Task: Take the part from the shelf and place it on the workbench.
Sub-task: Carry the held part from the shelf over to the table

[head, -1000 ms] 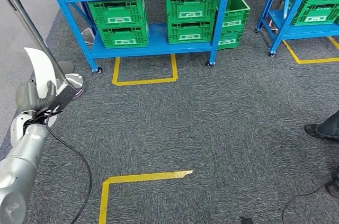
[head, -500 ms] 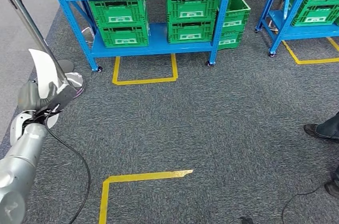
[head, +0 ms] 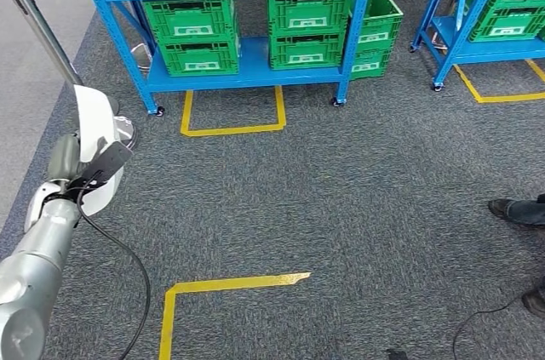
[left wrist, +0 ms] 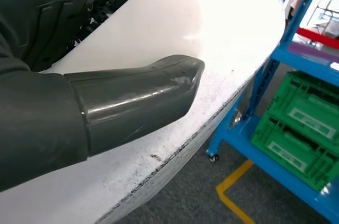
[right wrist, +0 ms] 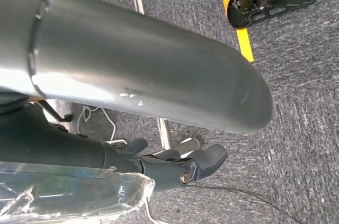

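The head view looks forward and down from high on the robot across grey carpet (head: 334, 198) toward a blue shelf (head: 250, 71) stacked with green crates (head: 192, 37), the left arm entering at lower left. The left wrist view sits close behind the left hand (left wrist: 119, 102), its thumb pressed on a white part (left wrist: 207, 28) that crowds the picture; beyond, it faces the same blue shelf (left wrist: 279, 144) and green crates (left wrist: 303, 128), the ground both views share, along with the white part (head: 96, 130) itself. The right wrist view, turned, looks down past the right hand (right wrist: 171, 166) at the carpet (right wrist: 303, 128) and a strip of yellow floor tape (right wrist: 235, 12), very near.
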Controlling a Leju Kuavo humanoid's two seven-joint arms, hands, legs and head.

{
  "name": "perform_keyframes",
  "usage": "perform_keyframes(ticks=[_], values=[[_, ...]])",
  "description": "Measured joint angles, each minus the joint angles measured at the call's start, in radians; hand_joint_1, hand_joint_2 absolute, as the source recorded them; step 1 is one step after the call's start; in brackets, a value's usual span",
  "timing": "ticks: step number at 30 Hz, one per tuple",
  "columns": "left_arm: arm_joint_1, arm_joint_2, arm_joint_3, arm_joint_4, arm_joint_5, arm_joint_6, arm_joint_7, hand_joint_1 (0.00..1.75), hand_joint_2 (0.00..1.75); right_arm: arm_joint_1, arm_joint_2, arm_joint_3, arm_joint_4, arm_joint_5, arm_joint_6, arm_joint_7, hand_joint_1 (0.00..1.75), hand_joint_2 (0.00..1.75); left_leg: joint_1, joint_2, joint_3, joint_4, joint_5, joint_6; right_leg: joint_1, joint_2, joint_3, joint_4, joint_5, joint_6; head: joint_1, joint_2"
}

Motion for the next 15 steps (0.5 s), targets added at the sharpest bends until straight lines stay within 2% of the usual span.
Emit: perform_keyframes(ticks=[12,15], values=[[0.081,-0.006,-0.01,-0.045,0.05,-0.08,-0.043,1.75,1.75,-0.001,0.0,-0.002,0.0,0.001,0.015,-0.019,0.0,0.0,-0.001,0.0,-0.002,0.002,-0.001,0.001,-0.002,0.0,-0.001,-0.001,0.001,0.001,0.0,0.0],[0.094,-0.002,-0.01,-0.055,0.058,-0.083,-0.045,1.75,1.75,-0.002,0.001,-0.002,0.0,0.003,0.015,-0.021,0.0,0.0,-0.005,0.0,-0.005,0.0,-0.007,0.019,-0.007,-0.002,0.002,-0.001,0.011,0.012,0.0,0.0]])
